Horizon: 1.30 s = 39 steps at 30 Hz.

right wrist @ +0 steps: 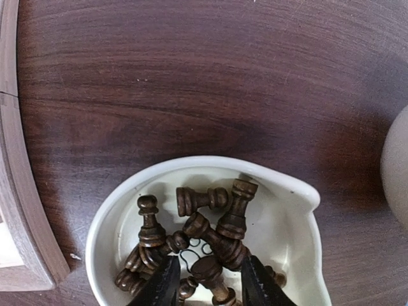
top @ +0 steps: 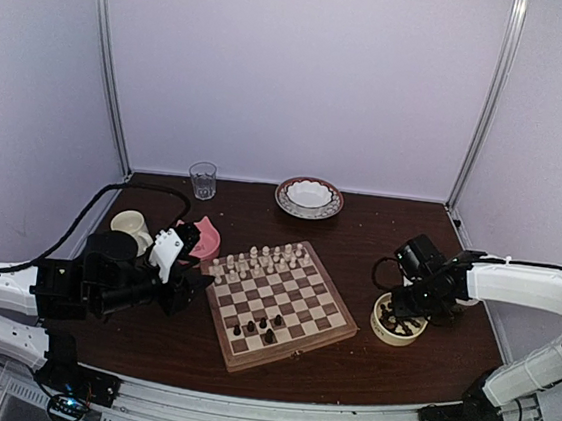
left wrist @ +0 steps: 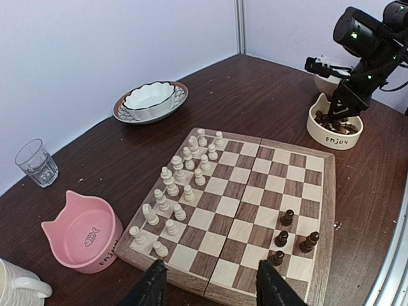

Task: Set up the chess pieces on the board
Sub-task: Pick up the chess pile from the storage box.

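The step in hand seems to be the fetching of one more piece. The right hand [right wrist: 207,284] hangs low inside the cream-white ceramic bowl [right wrist: 191,164], which stands on the dark brown tabletop [right wrist: 191,76] just beside the right edge of the square wooden chessboard with light and dark checks [left wrist: 327,191]. Its two fingers are moderately apart and stand on both sides of one of the small dark brown wooden chess pieces [right wrist: 207,241] that lie in a heap in the bowl. I see a gap on each side, so I judge that nothing is gripped yet. The next move calls for closing on this single piece without catching its neighbours, which touch it, then lifting it straight up and carrying it to a free square on the near rows. The left hand [left wrist: 210,284] hovers at the left edge of the board, fingers apart and holding nothing. The left wrist view shows what the right wrist view cannot: a few dark pieces [left wrist: 287,218] stand upright on the board at the right arm's side, and the pale cream chessmen [left wrist: 178,185] fill the two opposite rows. The right wrist view alone shows how the pieces are tangled in the bowl. The top view shows both arms, well apart.
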{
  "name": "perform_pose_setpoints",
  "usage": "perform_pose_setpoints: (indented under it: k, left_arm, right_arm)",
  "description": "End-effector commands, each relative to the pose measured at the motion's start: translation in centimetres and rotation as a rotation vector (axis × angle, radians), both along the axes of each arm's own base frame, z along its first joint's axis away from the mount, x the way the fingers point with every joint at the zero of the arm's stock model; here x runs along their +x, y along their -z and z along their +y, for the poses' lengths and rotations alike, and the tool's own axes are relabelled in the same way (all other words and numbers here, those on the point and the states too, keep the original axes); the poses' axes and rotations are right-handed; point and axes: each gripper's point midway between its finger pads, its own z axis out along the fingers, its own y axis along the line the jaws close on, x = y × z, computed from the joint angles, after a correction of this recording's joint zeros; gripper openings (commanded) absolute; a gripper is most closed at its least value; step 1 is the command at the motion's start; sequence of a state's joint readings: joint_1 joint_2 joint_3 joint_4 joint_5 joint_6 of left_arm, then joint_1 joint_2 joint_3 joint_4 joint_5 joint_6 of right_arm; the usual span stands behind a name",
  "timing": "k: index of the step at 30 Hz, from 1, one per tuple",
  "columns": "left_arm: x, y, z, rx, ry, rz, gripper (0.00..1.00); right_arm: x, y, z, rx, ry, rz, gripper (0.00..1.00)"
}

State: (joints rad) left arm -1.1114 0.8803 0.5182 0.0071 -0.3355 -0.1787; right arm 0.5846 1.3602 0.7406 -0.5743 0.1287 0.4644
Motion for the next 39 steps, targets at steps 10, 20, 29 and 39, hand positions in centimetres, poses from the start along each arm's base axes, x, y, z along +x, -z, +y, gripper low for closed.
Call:
perform_pose_setpoints:
  k: [10, 20, 29, 39]
  left_arm:
    - [-0.2, -1.8, -0.1, -0.064, 0.020, -0.038, 0.55]
    - [-0.6, -2.0, -0.3, -0.081, 0.041, -0.031, 0.60]
    - [-0.7, -2.0, -0.4, -0.085, 0.048, -0.028, 0.60]
    - [-0.7, -1.9, -0.7, -0.082, 0.057, -0.019, 0.59]
  right_arm:
    - [0.2, -1.7, -0.5, -0.145, -0.101, 0.060, 0.40]
    - [0.7, 0.3, -0.3, -0.180, -0.114, 0.105, 0.38]
    - [1.9, 2.3, -0.1, -0.249, -0.118, 0.156, 0.33]
    - [2.2, 0.6, -0.2, -0.216, -0.098, 0.076, 0.14]
